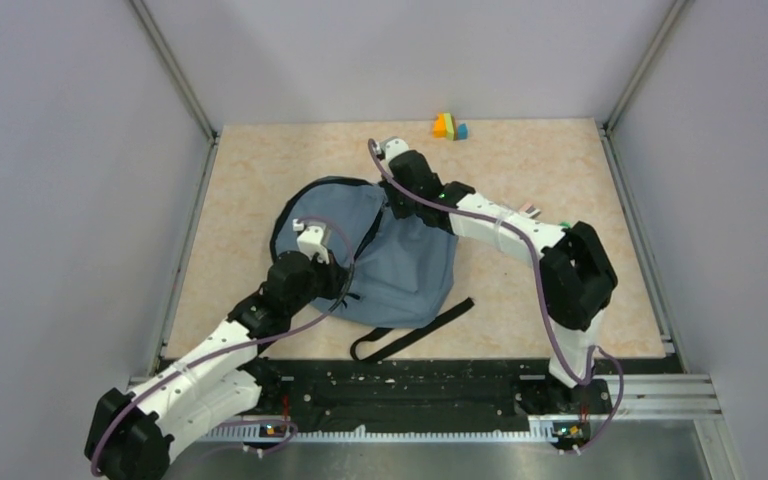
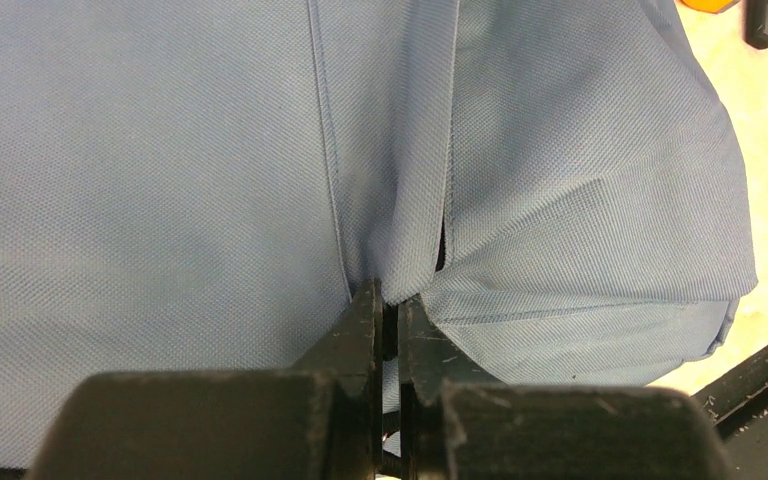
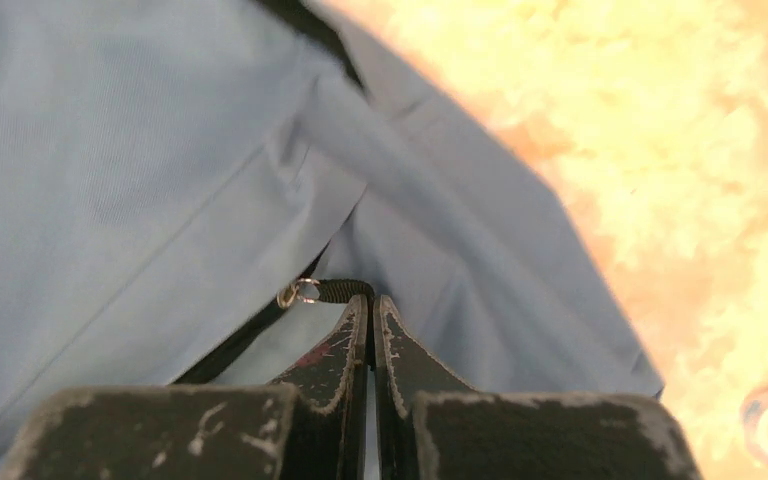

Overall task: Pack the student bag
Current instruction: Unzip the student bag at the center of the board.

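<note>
- While the bag (image 1: 405, 270) lay slumped flat near the middle of the table (image 1: 560, 180), between the two arms, its loose black strap (image 1: 415, 335) trailed toward the near edge.
- Left claw (image 2: 390, 305) was pinched shut on a small fold of the blue cloth beside a seam, and the cloth puckered up into its tips.
- Right claw (image 3: 371, 312) was closed tight at the bag's far side, with its tips meeting the black cord of the zip pull (image 3: 335, 291). It seemed to hold that cord, though the contact itself was hidden.
- Cloth looked soft and limp, so it would likely sag and drag rather than lift as one piece. The bag also looked light, with little bulk.
- A thin pinch of weave could slip free. The seams, the zip pull and the strap looked like surer places to take hold.
- Small coloured blocks (image 1: 450, 126) sat well apart from the bag at the far edge.
</note>
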